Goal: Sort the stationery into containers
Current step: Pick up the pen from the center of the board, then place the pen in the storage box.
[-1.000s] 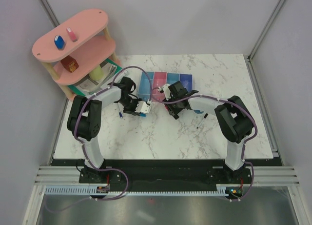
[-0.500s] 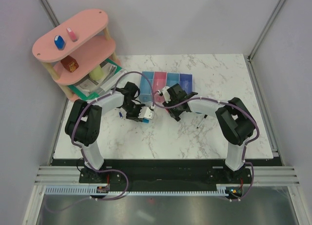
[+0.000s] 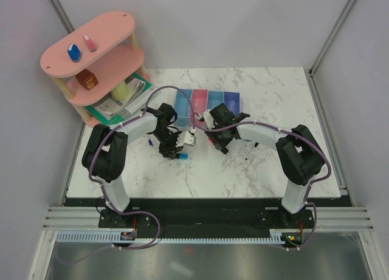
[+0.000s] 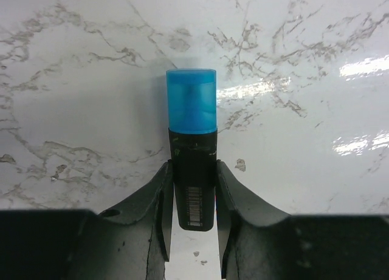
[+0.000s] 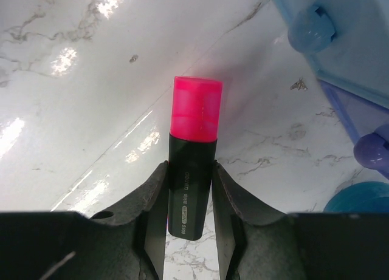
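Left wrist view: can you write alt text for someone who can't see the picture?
The left arm's two dark fingers grip a black marker by its barrel, its blue cap pointing away from the camera. Behind it lies a white marbled table.

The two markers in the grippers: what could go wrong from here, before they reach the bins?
1. The left gripper and the right gripper are close together in front of the bins. If both go in at once, they may collide.
2. The blue-capped marker and the pink-capped marker each stick out well past the fingers, so a cap that catches a bin wall could twist its marker loose.
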